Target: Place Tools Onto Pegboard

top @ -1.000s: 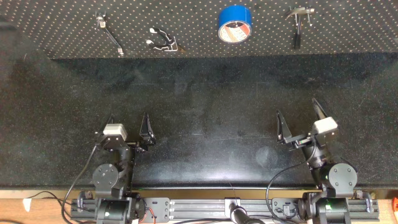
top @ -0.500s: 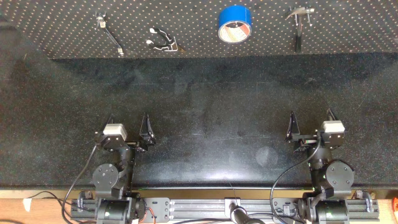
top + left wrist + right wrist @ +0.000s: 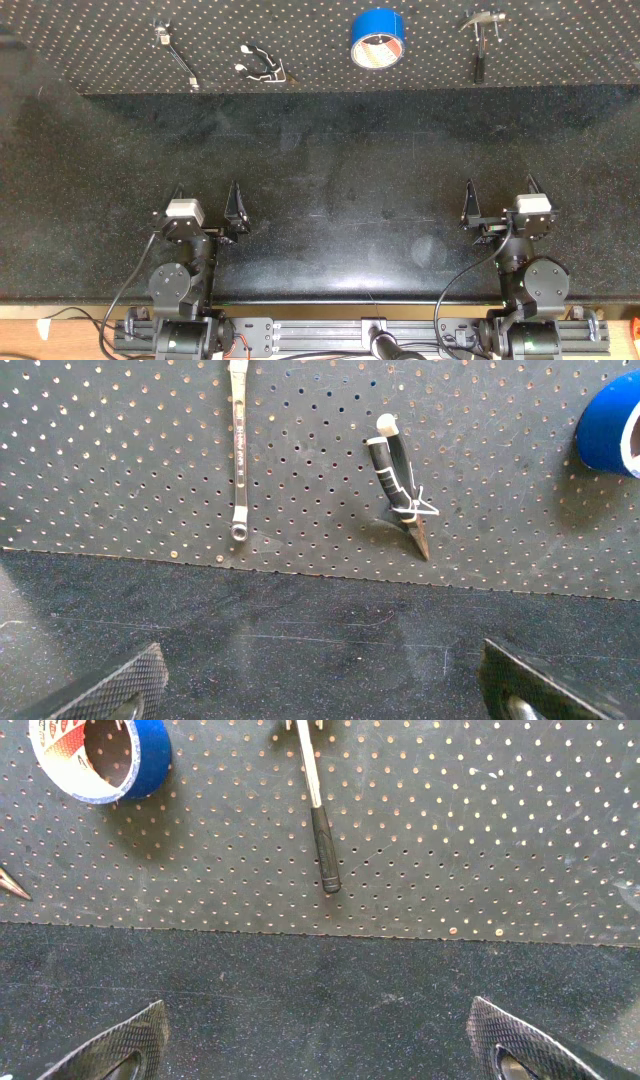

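Right gripper [image 3: 498,186] drawn back, hammer [image 3: 480,48] hung well beyond it

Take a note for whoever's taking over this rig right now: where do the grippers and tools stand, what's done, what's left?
Left gripper: open, empty, low over the table near its base.
Right gripper: open, empty, near its own base.
Wrench, pliers, blue tape roll and hammer all hang on the pegboard.
Done: four tools hung.
Left: probably nothing; check for tools off camera.
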`<state>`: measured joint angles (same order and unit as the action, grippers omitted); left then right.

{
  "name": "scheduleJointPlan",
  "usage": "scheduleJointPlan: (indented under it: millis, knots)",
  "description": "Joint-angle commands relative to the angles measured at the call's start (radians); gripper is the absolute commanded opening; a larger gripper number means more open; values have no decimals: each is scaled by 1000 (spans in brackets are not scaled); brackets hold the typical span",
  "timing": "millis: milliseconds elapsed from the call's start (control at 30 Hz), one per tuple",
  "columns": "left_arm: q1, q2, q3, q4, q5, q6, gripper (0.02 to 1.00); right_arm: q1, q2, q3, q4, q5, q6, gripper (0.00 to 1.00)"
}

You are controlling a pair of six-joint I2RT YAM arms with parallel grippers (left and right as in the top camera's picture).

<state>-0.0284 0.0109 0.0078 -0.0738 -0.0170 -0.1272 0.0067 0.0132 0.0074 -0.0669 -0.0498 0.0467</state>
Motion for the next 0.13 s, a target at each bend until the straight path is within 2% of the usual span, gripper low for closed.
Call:
scheduleJointPlan:
  millis: [33,133]
  knots:
    - [-5,-7,-2,-6,7,13,996,-2,-3,-3,-4,13,-11,976]
    - [-5,-8,-2,-6,7,13,996,-2,-3,-3,-4,13,-11,974]
